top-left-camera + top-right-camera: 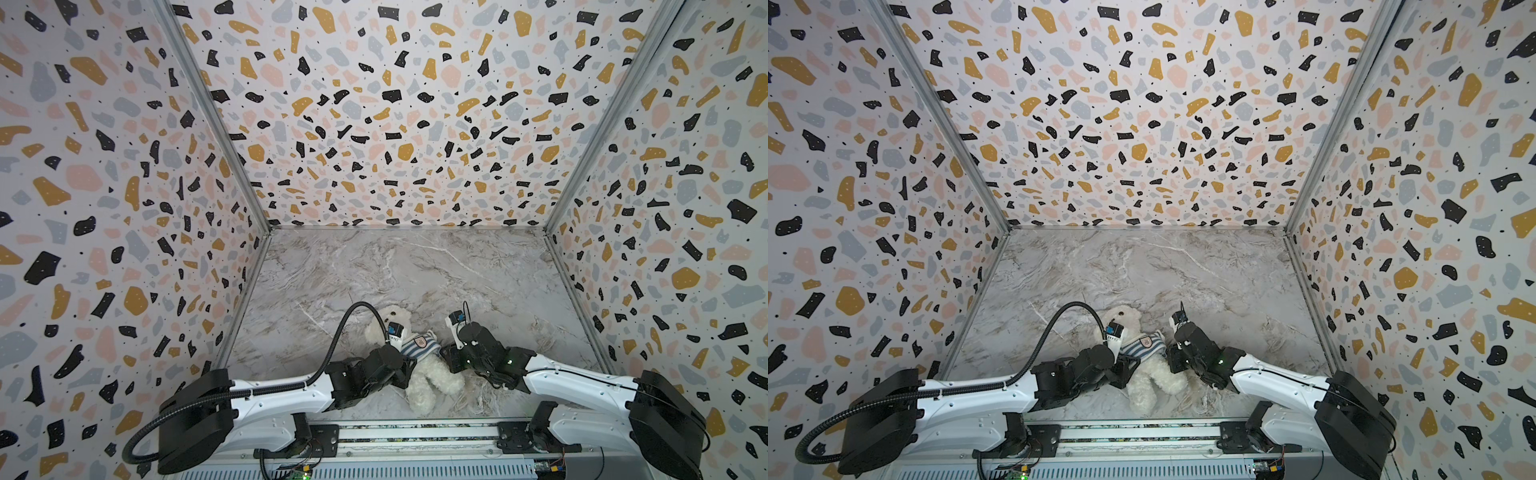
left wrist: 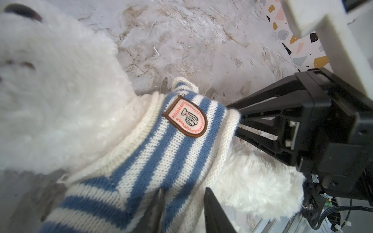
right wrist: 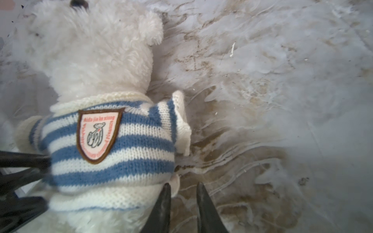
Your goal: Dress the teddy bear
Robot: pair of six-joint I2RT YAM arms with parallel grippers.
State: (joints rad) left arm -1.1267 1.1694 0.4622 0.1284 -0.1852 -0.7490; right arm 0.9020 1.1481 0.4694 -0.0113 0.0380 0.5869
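The teddy bear (image 1: 430, 384) (image 1: 1150, 384) lies on its back near the table's front, head toward the far left. A blue-and-white striped shirt (image 1: 419, 348) (image 1: 1142, 348) with a badge (image 2: 185, 117) sits round its chest. In the left wrist view my left gripper (image 2: 184, 199) is at the shirt's lower edge, shut with knit fabric (image 2: 161, 151) filling the gap. My right gripper (image 3: 183, 187) stands at the shirt's (image 3: 131, 141) other side, slightly open. Marble shows between its fingers and a hem corner lies by one tip. The bear's arms are covered by the shirt's sleeves.
The marble table (image 1: 415, 270) is boxed in by terrazzo-patterned walls on three sides. A metal rail (image 1: 415, 432) carrying both arm bases runs along the front edge. The left arm's black hose (image 1: 357, 308) arches above the bear's head.
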